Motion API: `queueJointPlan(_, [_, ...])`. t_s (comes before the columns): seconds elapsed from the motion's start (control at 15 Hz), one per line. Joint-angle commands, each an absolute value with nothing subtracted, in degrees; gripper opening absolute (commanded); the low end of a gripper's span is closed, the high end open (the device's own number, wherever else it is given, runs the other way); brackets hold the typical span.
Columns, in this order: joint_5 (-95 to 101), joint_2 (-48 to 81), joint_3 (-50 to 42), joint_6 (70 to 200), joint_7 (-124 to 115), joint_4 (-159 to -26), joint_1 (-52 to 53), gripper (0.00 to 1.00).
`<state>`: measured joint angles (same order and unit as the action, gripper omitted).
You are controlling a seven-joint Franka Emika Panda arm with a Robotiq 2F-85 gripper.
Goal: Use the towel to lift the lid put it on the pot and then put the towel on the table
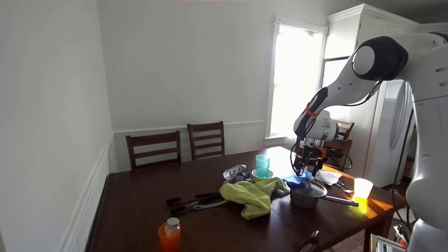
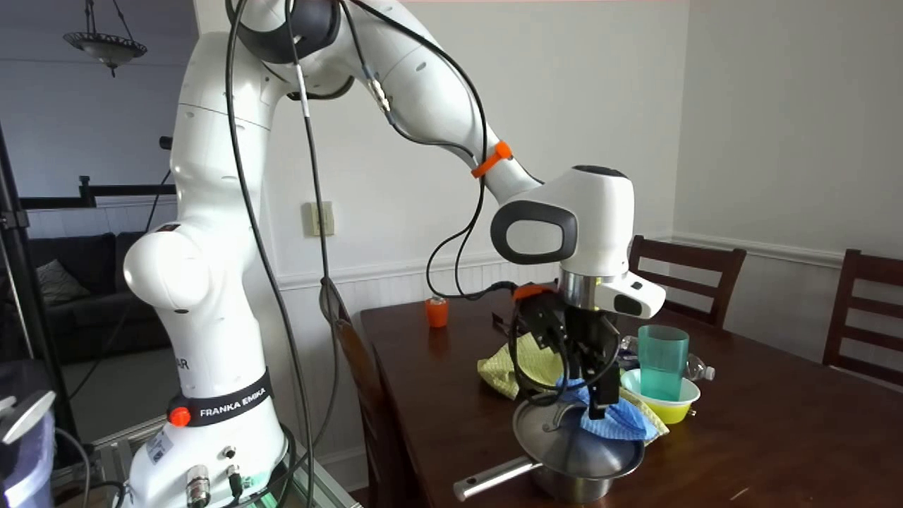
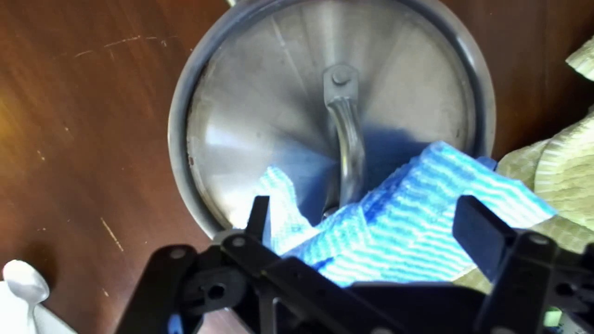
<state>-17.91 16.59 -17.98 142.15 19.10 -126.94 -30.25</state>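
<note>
A steel pot point(image 1: 302, 202) stands on the table with its handle pointing outward; it also shows in an exterior view point(image 2: 573, 488). The metal lid point(image 3: 260, 88) with an arched handle point(image 3: 349, 139) lies on the pot. A blue striped towel point(image 3: 408, 227) lies crumpled over one side of the lid, against one end of the lid handle; it also shows in both exterior views point(image 1: 296, 178) point(image 2: 624, 423). My gripper point(image 3: 369, 222) is open above the towel, with one finger on each side of it. The fingers are apart, and I cannot tell whether they touch the towel.
A yellow-green cloth point(image 1: 252, 197) lies beside the pot. Near it are a teal cup point(image 1: 262, 165) in a bowl point(image 2: 670, 409), a clear bottle point(image 1: 232, 172) and black-handled utensils point(image 1: 190, 198). A pale cup point(image 1: 363, 188) and a spoon point(image 3: 27, 284) lie on the pot's other side. An orange cup point(image 1: 169, 241) stands farther off.
</note>
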Motion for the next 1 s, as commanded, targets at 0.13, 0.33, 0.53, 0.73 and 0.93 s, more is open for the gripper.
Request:
queueJointPlan(0.13, [-11.26,11.00,-20.10,142.49,15.03,-129.59,-27.95,1.00])
queueJointPlan(0.33, [-12.35,10.93,-19.55,143.83,15.02,-129.62,-27.47,1.00])
queueJointPlan(0.53, [-13.39,11.73,-18.96,143.98,15.41,-129.19,-27.05,1.00])
queueJointPlan(0.73, [-13.18,12.26,-18.74,144.17,15.05,-129.27,-26.53,0.77])
queueJointPlan(0.93, [-13.18,12.63,-18.71,143.70,15.09,-129.39,-26.34,0.51])
